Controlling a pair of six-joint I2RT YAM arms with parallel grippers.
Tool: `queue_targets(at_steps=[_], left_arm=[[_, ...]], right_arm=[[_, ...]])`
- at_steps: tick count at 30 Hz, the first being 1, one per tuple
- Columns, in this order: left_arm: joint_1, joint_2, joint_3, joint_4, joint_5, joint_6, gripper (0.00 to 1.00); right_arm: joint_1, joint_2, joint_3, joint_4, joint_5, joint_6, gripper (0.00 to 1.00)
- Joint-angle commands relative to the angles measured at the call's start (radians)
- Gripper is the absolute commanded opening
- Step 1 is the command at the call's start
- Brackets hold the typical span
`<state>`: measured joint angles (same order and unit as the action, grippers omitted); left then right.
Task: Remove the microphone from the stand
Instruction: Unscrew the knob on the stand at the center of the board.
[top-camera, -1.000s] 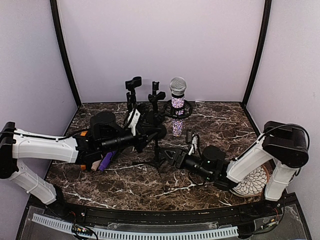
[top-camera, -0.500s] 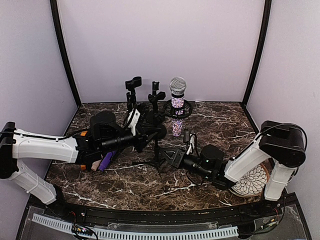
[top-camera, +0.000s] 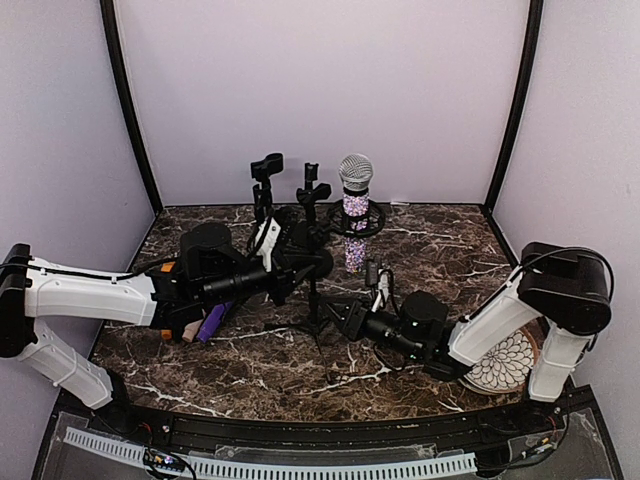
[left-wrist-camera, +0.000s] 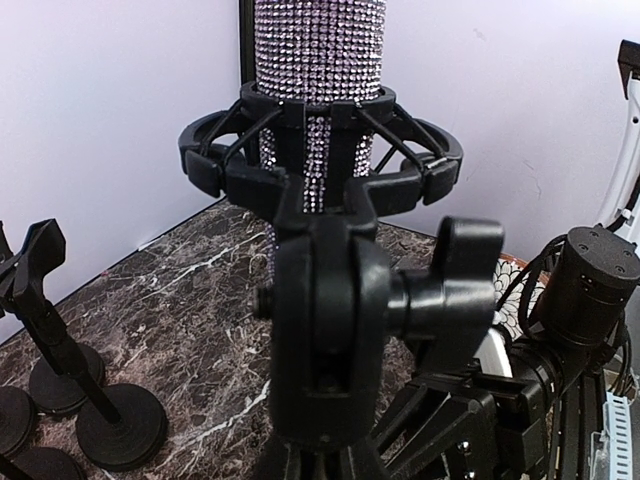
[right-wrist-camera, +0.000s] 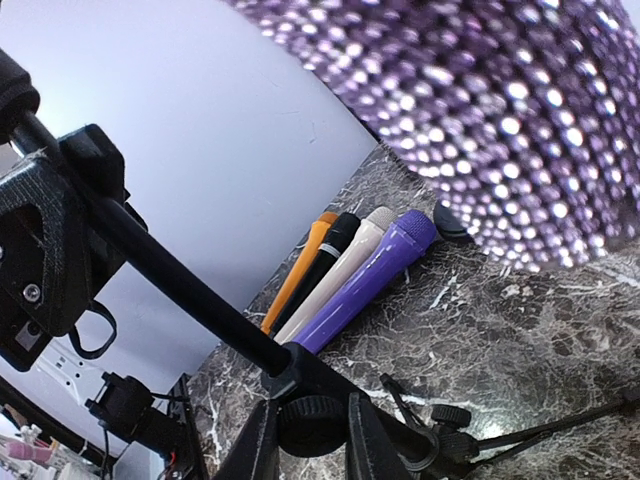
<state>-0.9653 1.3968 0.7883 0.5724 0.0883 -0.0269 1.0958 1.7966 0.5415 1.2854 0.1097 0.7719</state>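
I am steadying the stand (left-wrist-camera: 320, 300), my left tool (top-camera: 296, 274) clenched on its pole and my right tool (top-camera: 352, 318) seemingly clamping the pole's knob, so the microphone (top-camera: 355, 205) can slide free.

Table (top-camera: 440, 245): the stand (top-camera: 316, 300) is at centre, and its legs rest on the surface. The microphone (top-camera: 356, 172) sits upright in the cradle at the stand's top, toward the rear.

Two other stands (top-camera: 265, 170) are just left of the microphone, side by side near the back wall.

A row of handheld microphones (right-wrist-camera: 370, 275) lies side by side on the table at left, beneath the left arm.

A plate (top-camera: 500, 365) lies at the right near edge, partly under the right arm.

The left end effector (top-camera: 300, 272) is at the stand's pole from the left. The right end effector (top-camera: 350, 318) is at the pole's knob from the right, lower down.
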Motion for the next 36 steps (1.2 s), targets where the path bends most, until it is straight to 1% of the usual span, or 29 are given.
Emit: queue_targets(at_steps=[1,6,15,21,25,29,34,35,36], left_arm=[[-0.012,0.024,-0.028,-0.116,0.019,-0.027,0.00],[-0.013,0.030,-0.025,-0.122,0.019,-0.028,0.00],[-0.013,0.035,-0.023,-0.123,0.025,-0.032,0.00],[-0.013,0.040,-0.021,-0.126,0.027,-0.034,0.00],[-0.013,0.043,-0.019,-0.127,0.028,-0.033,0.00],[-0.013,0.048,-0.017,-0.130,0.030,-0.036,0.00],[-0.013,0.051,-0.015,-0.132,0.032,-0.039,0.00],[-0.013,0.051,-0.016,-0.132,0.033,-0.039,0.00],[-0.013,0.052,-0.015,-0.132,0.034,-0.039,0.00]], right_arm=[[0.029,-0.064,0.036,-0.117,0.133,-0.212,0.03],[0.079,-0.086,0.112,-0.274,0.250,-0.418,0.02],[0.142,-0.066,0.188,-0.417,0.436,-0.733,0.02],[0.176,-0.045,0.223,-0.448,0.567,-0.932,0.03],[0.197,-0.026,0.230,-0.417,0.640,-1.033,0.03],[0.213,-0.011,0.241,-0.386,0.666,-1.073,0.03],[0.220,-0.008,0.241,-0.342,0.674,-1.056,0.05],[0.222,-0.015,0.234,-0.326,0.677,-1.045,0.09],[0.222,-0.029,0.222,-0.311,0.681,-1.033,0.15]])
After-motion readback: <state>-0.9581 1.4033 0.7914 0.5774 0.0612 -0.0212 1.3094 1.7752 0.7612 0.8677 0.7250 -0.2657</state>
